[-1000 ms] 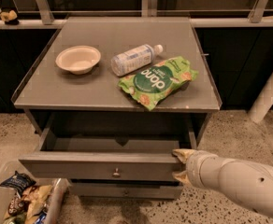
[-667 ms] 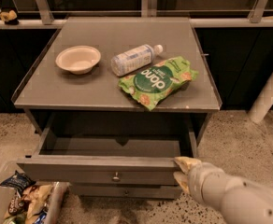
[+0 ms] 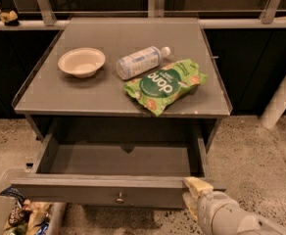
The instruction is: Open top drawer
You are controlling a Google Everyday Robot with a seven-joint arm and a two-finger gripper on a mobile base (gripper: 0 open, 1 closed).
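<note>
Since a second ago the top drawer [image 3: 99, 194] has slid farther out of the cabinet toward the camera, and the gripper [image 3: 191, 196] has drawn back and down with it, so that less of the pale arm shows at the lower right corner. Now the drawer stands well open under the counter [image 3: 40, 99], its plain grey inside bare and its front low in the view, with the small round knob [image 3: 119, 198] at the centre of that front. At the right end of the front sits the gripper, its fingers [image 3: 198, 184] narrow and clasping the panel, one lying over the top edge and the other against the outer face. On the counter a cream bowl [image 3: 82, 61] rests at the left, a plastic bottle [image 3: 139, 61] lies on its side near the middle, and a green snack bag [image 3: 165, 84] lies just beside the bottle, toward the front right. A bin of wrappers [image 3: 25, 218] stands on the speckled floor at the lower left.
</note>
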